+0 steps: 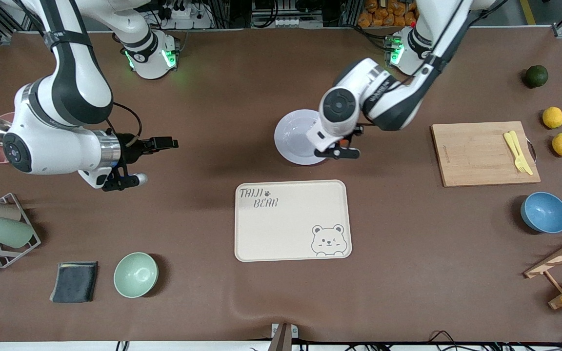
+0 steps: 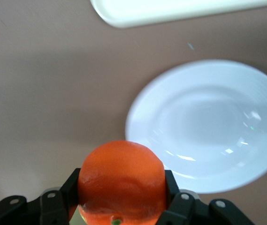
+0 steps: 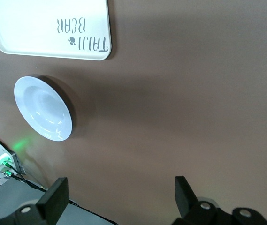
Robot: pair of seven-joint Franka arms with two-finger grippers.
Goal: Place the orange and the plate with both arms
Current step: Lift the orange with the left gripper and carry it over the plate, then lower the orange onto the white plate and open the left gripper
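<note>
So your left end effector (image 2: 121,213) is clamped on the orange (image 2: 122,182), fingers (image 2: 174,185) pressed on both sides of it. In the front view you only catch a sliver of the orange (image 1: 343,142) peeking out under the wrist, and the left end effector (image 1: 342,148) is up over the edge of the plate (image 1: 294,137) on the side toward the left arm's end of the counter (image 1: 212,97). From the left wrist view the plate (image 2: 208,124) sits empty, just off to one side of the fruit.

The plate itself is flat on the counter, a bit farther from the front camera than the cream bear tray (image 1: 292,221), close to it but not touching. The right wrist view shows the same: plate (image 3: 43,114) and tray (image 3: 44,28) near each other with a strip of brown counter between.

Your right end effector (image 1: 139,161) is spread wide, gripping nothing, and the right arm waits well away from the plate toward its own end of the counter.
</note>
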